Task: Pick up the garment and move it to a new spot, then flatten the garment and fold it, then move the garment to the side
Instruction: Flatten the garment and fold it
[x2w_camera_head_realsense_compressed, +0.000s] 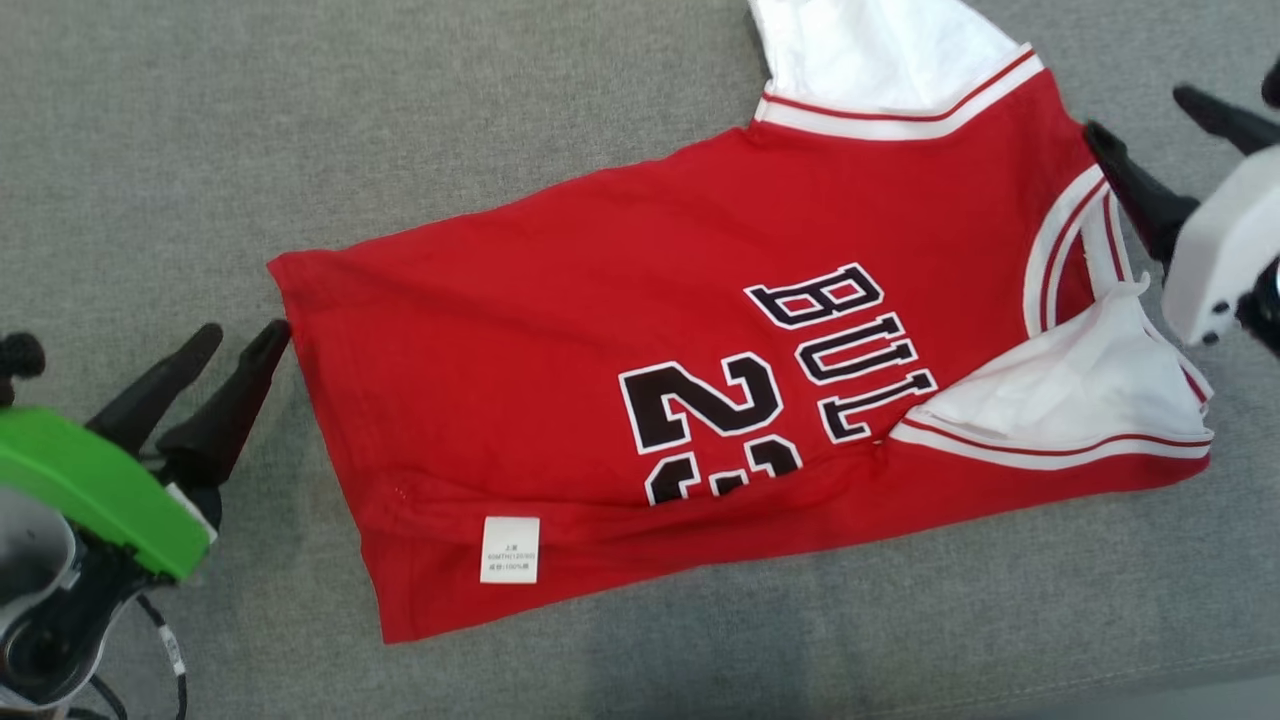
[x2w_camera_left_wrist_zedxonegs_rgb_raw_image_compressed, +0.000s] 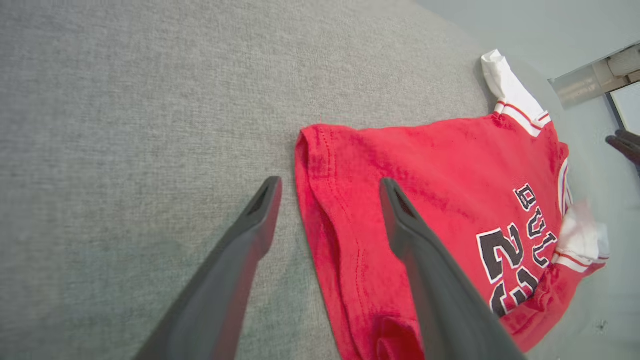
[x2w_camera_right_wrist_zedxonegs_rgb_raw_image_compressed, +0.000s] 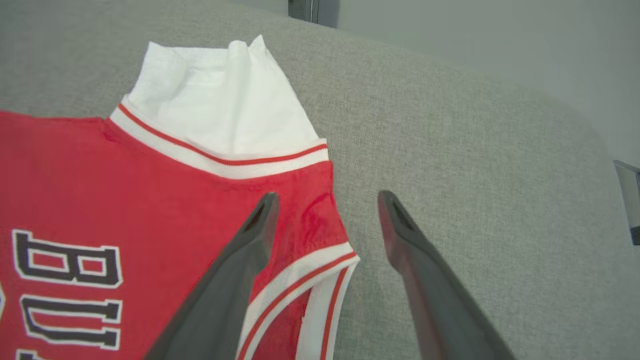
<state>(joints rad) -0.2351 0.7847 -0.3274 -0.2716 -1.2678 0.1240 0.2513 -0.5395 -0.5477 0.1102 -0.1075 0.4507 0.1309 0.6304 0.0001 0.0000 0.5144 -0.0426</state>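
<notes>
1. A red jersey (x2w_camera_head_realsense_compressed: 560, 330) with white sleeves and black lettering was found lying spread on the grey woven fabric surface (x2w_camera_head_realsense_compressed: 150, 150), its hem toward the left gripper (x2w_camera_head_realsense_compressed: 244, 332) and its neck end toward the right gripper (x2w_camera_head_realsense_compressed: 1140, 112)
2. Both sets of jaws were noted standing apart and holding nothing; in each wrist view one finger was placed over red cloth and the other over bare grey surface
3. The near long edge was observed turned over, with a small white label (x2w_camera_head_realsense_compressed: 509, 549) exposed; the folded white sleeve (x2w_camera_head_realsense_compressed: 1060, 390) was laid on the front, and the far white sleeve (x2w_camera_head_realsense_compressed: 880, 50) was left projecting
4. Risks were judged as follows: if only the top layer were pinched, the turned edge could be pulled open; uneven lifting of the two ends could skew the next fold; the projecting sleeve could be left outside it
5. Nothing serving as a container was identified; the jersey was borne directly by the surface
</notes>
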